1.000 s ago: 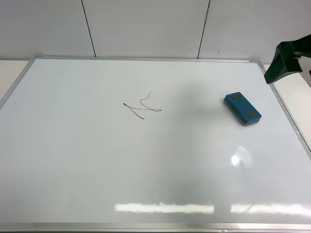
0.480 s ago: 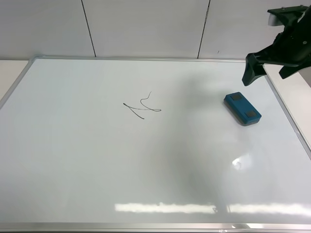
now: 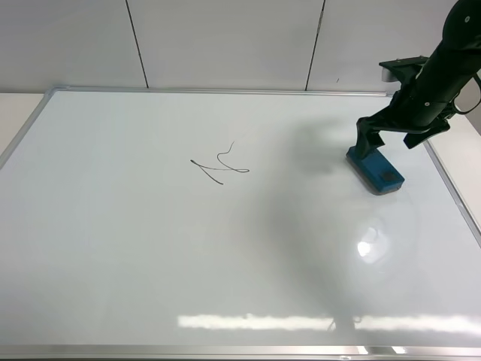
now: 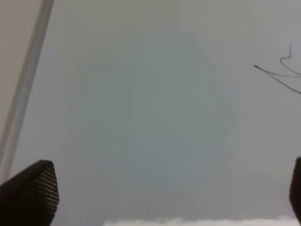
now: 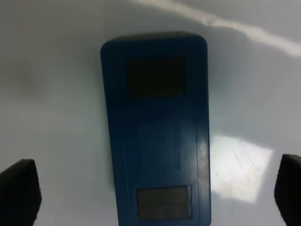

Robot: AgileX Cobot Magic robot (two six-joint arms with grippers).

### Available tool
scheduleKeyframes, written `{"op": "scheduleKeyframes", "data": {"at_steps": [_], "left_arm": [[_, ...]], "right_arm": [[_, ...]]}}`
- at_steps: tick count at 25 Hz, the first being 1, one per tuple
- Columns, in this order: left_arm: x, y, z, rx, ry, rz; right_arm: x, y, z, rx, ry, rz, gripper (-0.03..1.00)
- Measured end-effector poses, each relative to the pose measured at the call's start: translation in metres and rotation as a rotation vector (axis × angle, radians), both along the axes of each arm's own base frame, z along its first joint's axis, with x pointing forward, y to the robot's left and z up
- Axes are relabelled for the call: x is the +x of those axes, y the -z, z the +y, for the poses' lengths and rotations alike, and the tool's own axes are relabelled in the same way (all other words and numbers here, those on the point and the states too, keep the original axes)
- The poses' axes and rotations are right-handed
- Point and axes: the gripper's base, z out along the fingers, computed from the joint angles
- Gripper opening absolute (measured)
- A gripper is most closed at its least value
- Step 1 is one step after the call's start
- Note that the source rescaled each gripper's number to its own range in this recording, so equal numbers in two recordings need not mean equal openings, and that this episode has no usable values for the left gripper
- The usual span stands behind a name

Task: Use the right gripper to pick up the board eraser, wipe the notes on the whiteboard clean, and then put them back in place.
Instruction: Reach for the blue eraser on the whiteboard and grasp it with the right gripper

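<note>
The board eraser [image 5: 155, 127] lies right under the right claw [image 3: 365, 141]. The claw is spread wide, holding nothing, and can squeeze the eraser's two long sides.

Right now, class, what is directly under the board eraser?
The board eraser lies flat on the whiteboard, with white surface showing along its sides. The patch it covers is hidden, so any marks there cannot be seen.
</note>
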Motion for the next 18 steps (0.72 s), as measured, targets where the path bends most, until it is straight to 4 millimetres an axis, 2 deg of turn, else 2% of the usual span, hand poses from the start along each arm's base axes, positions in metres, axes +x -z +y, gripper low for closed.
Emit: {"op": "scheduleKeyframes", "data": {"at_steps": [7,18], "left_arm": [[0.0,0.0,0.0,0.0,0.0,0.0],[0.0,0.0,0.0,0.0,0.0,0.0]], "right_arm": [[0.005,0.016,0.001,0.008,-0.001,0.014,1.0],[0.01,0.02,0.002,0.009,-0.028,-0.027,1.0]]}}
